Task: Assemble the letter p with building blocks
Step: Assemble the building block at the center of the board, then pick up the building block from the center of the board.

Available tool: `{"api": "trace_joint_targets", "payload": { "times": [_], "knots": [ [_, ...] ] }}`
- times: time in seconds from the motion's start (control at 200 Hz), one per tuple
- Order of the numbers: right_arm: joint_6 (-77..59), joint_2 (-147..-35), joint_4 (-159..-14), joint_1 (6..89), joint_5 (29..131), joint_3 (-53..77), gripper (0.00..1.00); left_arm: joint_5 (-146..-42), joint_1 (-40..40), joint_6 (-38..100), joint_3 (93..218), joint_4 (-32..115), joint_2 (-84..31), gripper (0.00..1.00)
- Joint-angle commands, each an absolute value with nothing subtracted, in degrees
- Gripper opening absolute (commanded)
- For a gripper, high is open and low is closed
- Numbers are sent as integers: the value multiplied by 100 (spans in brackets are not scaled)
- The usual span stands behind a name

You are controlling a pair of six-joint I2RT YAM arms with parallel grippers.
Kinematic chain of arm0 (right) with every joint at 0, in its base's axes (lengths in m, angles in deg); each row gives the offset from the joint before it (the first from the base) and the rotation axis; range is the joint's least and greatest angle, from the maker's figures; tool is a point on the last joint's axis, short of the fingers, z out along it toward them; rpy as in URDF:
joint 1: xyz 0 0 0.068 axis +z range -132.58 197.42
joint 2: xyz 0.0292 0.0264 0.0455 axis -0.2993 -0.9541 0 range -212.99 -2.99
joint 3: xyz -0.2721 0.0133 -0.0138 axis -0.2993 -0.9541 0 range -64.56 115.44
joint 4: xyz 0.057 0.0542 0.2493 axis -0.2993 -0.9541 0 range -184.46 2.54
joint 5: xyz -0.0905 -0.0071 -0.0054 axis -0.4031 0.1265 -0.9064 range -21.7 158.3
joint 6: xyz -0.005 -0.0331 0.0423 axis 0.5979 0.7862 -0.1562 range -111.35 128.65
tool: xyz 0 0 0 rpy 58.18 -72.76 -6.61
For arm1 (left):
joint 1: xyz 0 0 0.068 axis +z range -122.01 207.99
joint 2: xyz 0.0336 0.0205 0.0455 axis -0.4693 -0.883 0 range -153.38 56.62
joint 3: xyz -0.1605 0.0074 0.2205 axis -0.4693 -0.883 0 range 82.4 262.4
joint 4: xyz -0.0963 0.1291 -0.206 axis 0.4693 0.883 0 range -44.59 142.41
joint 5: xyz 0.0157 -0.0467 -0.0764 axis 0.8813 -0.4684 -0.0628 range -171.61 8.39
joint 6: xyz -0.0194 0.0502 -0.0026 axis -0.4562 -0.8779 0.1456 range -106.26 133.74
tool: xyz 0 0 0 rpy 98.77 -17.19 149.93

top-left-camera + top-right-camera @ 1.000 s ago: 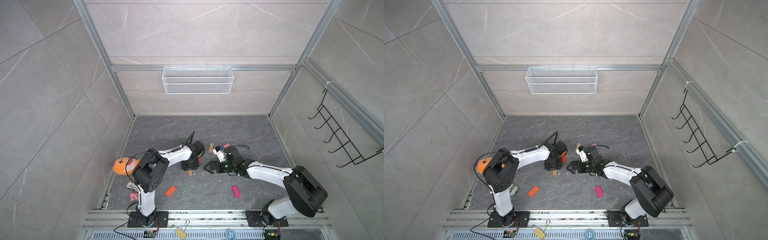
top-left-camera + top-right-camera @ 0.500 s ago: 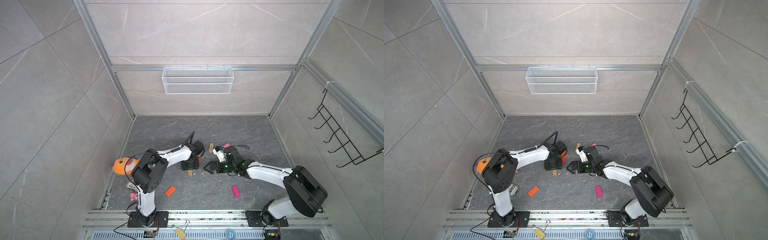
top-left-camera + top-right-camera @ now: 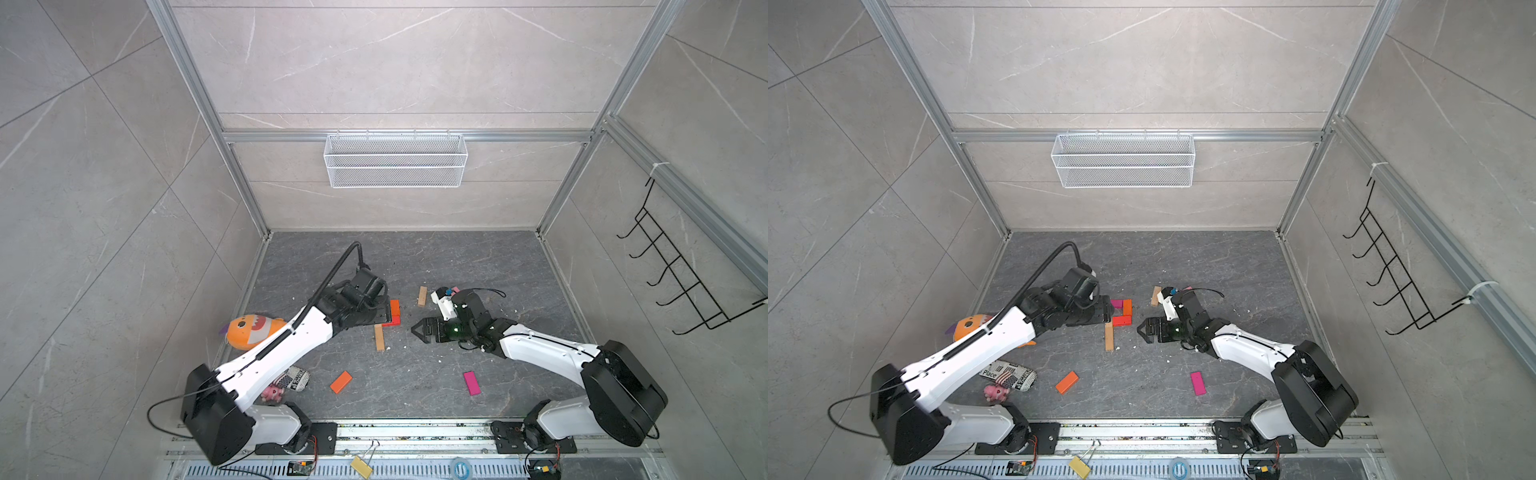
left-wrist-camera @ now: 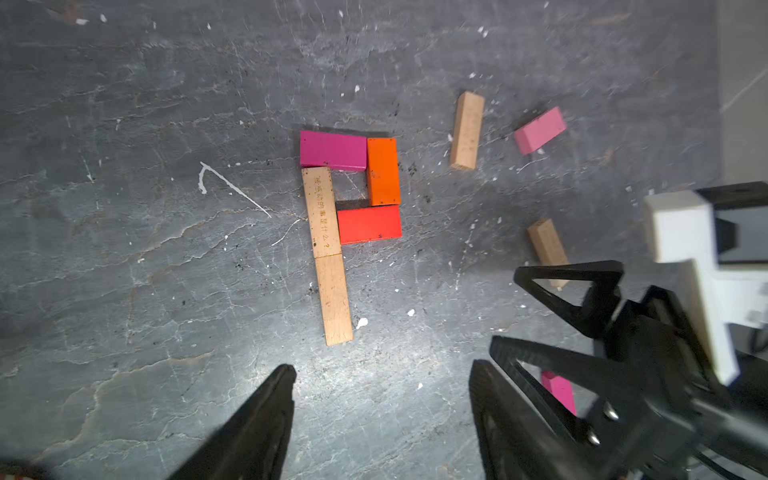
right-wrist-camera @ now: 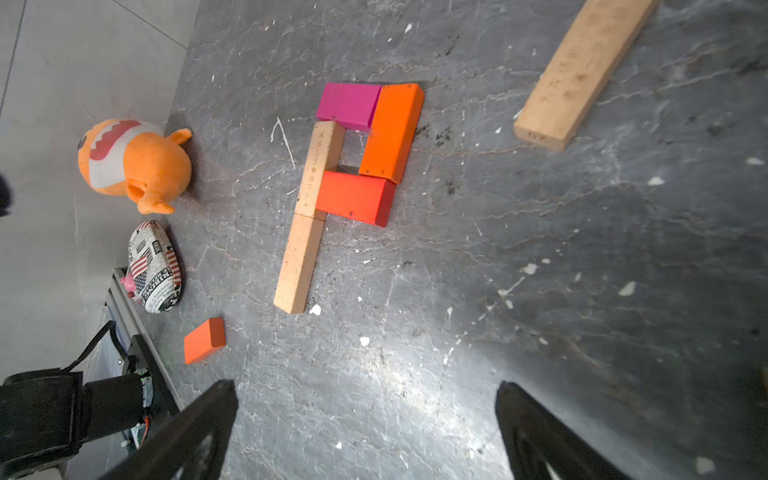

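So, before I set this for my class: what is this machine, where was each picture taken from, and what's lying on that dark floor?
Two white robot arms, the left arm and the right arm, stand in a tiled booth. Two pictures look down from two overhead cameras; the other two come from a camera on each wrist. The left fingers and right fingers are spread open and hold nothing. On the dark floor lies a letter P: a tan wooden stem with a loop of magenta, orange and red blocks. A spare orange block and a plush fish lie nearby.

left fingers [image 4: 257,419] and right fingers [image 5: 195,428] apart, empty
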State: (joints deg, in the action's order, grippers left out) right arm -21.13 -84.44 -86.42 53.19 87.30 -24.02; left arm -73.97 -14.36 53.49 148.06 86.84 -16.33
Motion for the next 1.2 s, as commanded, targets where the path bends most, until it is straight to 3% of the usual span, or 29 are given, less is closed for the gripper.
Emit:
{"api": "trace_joint_targets", "payload": {
  "times": [0.0,0.334,0.544,0.833,1.198],
  "knots": [
    [-2101,-8213,-9060,5258,8270,-2115,100,-7111,-1420,4906,14544,8468,-1081,78],
    [-1851,-8695,-10343,4903,6910,-1257,100,-6874,-1417,4166,13563,7718,359,99],
    [-1522,-9711,-10896,4528,6094,-325,100,-6754,-1415,3721,13328,7586,685,100],
    [-1040,-11051,-11056,3833,6318,789,100,-7421,-1407,3273,13955,8007,93,99],
    [-30,-12222,-11883,3797,6668,2138,100,-7466,-1409,3176,13860,8022,3,99]
  ]
}}
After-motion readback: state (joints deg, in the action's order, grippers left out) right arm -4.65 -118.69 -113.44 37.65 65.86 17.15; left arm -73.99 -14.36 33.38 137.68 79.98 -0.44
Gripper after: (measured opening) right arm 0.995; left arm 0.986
